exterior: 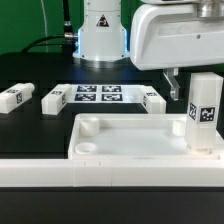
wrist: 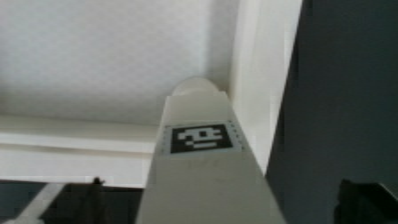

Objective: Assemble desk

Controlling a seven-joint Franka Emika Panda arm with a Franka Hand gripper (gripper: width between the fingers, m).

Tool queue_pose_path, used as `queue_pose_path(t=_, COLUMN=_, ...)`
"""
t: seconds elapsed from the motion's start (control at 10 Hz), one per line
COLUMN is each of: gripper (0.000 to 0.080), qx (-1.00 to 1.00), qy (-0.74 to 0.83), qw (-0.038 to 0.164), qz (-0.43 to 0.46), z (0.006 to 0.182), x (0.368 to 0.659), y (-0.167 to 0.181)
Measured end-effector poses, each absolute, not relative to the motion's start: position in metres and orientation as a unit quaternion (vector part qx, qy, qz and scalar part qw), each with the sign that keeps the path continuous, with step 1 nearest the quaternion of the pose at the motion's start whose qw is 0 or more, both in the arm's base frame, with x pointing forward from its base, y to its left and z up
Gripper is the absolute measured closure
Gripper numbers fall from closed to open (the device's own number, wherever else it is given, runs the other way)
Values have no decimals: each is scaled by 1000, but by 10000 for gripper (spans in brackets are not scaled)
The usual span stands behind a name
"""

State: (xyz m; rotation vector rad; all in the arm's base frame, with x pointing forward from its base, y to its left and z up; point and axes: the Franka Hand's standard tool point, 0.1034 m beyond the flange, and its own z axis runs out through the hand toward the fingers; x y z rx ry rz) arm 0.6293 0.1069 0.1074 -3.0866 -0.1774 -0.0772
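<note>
White tray-like tabletop (exterior: 130, 138), one tagged leg (exterior: 204, 112) upright at its corner, three loose legs (exterior: 55, 99) flat beyond.

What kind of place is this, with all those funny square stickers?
Probably a robot lab's test bench: a white robot arm stands at a black table, a marker board lies flat, and the tagged white legs and tabletop are desk parts to assemble.
</note>
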Motion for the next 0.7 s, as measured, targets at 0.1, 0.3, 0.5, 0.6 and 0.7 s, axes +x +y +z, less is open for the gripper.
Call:
queue_pose_path(t=0.1, gripper=151, qx=-994, qy=-102, qw=23, qz=-26, z=107, x=629, y=106)
queue_pose_path(t=0.3, gripper=249, qx=-992, qy=-118, qw=23, qz=-26, z=107, x=629, y=106)
queue_pose_path(t=0.5, gripper=383, qx=-992, qy=-118, qw=23, qz=-26, z=107, x=629, y=106)
queue_pose_path(t=0.6, gripper=509, qx=-993, qy=-116, qw=23, qz=-26, z=107, x=629, y=105)
queue_pose_path(t=0.7, gripper=509, qx=-994, qy=-104, qw=23, qz=-26, z=107, x=629, y=105)
